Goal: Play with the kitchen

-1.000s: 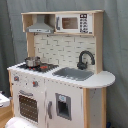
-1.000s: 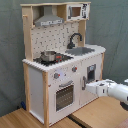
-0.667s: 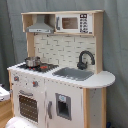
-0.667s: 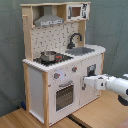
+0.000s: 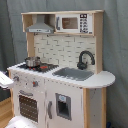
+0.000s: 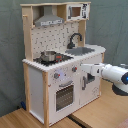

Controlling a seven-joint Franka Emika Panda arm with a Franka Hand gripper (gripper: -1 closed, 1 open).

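The kitchen (image 5: pixel 65 95) is a tall toy of white panels and light wood, standing upright in both exterior views. It has a black faucet (image 5: pixel 85 59) over a grey sink (image 5: pixel 74 74), a small metal pot (image 5: pixel 32 61) on the stove, an oven door (image 5: pixel 28 106), a hood (image 5: pixel 40 27) and an upper cabinet (image 5: pixel 75 23). In the second exterior view the kitchen (image 6: pixel 37 85) fills the left, and my gripper (image 6: pixel 84 70) reaches in from the second exterior view's right. It is a clear gap out from the front panel, beside the knobs and above the small cabinet door (image 6: pixel 86 86). A white piece of my arm (image 5: pixel 4 80) shows at the first exterior view's left edge.
A grey curtain (image 6: pixel 115 25) hangs behind the kitchen. The kitchen stands on light wooden boards (image 6: pixel 100 114). My white arm (image 6: pixel 114 75) crosses the space in front of the kitchen's sink side.
My gripper has risen and moved closer to the kitchen's front panel, from beside the lower cabinet door up to knob height. The kitchen itself has not moved.
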